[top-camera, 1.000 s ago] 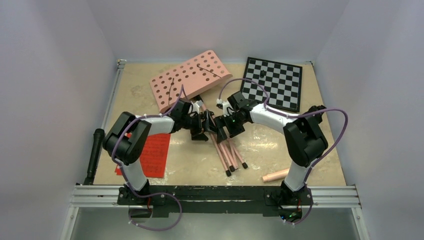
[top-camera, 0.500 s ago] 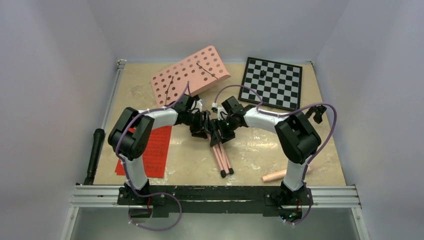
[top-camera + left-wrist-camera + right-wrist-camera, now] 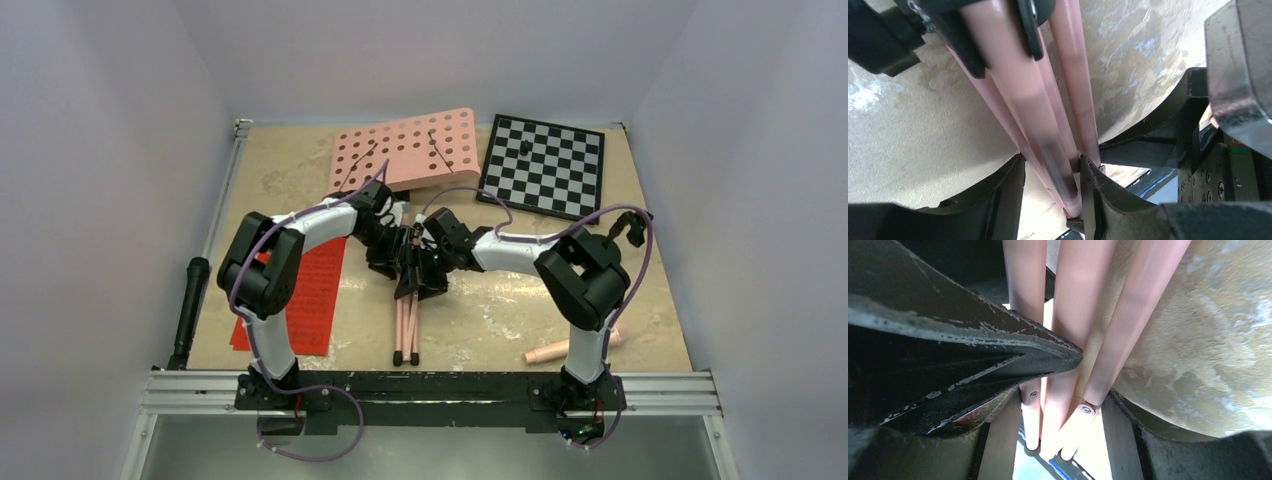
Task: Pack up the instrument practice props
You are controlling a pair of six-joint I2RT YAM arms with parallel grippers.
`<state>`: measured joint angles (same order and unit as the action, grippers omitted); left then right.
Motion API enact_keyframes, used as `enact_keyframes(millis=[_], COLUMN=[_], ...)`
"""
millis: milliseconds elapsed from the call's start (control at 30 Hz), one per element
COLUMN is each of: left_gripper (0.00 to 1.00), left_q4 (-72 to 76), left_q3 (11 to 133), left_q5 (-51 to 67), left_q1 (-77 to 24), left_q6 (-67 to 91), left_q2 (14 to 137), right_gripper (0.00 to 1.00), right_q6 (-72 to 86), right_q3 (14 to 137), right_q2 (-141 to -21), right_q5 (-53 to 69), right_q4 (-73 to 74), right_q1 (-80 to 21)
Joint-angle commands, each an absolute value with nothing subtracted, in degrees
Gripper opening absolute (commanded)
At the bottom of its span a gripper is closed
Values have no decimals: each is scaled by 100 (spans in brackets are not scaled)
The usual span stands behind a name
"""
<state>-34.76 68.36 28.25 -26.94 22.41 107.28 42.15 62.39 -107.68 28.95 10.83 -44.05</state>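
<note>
The pink music stand lies on the table, its perforated tray (image 3: 410, 148) at the far middle and its folded tripod legs (image 3: 405, 328) pointing at the near edge. My left gripper (image 3: 393, 260) and right gripper (image 3: 428, 272) meet at the legs' upper part. In the left wrist view the left gripper (image 3: 1050, 172) is shut on the pink legs (image 3: 1028, 85). In the right wrist view the right gripper (image 3: 1060, 432) is closed around the three legs (image 3: 1073, 315). The red sheet-music pages (image 3: 310, 300) lie at the left. The black microphone (image 3: 188, 310) lies beyond the table's left edge. I cannot make out the mic stand for certain.
The black-and-white chessboard (image 3: 545, 165) lies at the far right with a small black object (image 3: 528, 144) on it. A short pink tube (image 3: 560, 349) lies near the right arm's base. White walls close in three sides.
The spread legs have been drawn together into one bundle and swung to point at the near edge. The tray has turned and shifted right. Both grippers have moved slightly left.
</note>
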Motion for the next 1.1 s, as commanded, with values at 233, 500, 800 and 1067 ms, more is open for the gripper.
enact_keyframes(millis=[233, 500, 800, 1067], left_gripper=[62, 99, 99, 99], left_q4=[-2449, -2646, -4012, -4307], left_q3=[6580, 6637, 7125, 7348], left_q5=[3625, 3349, 3494, 2670], left_q1=[-3020, -2924, -2588, -2114], left_q6=[2604, 2439, 1400, -293], left_q2=[10332, 9800, 8706, 7376], right_gripper=[23, 99, 99, 99], right_q6=[3320, 2243, 1001, 976], right_q3=[6567, 6623, 7631, 8800], right_q2=[-10934, -10247, -9132, -7997], right_q5=[3531, 4160, 3885, 1515], right_q4=[1234, 2103, 3801, 4680], right_q1=[-4674, -3978, -3473, -3419])
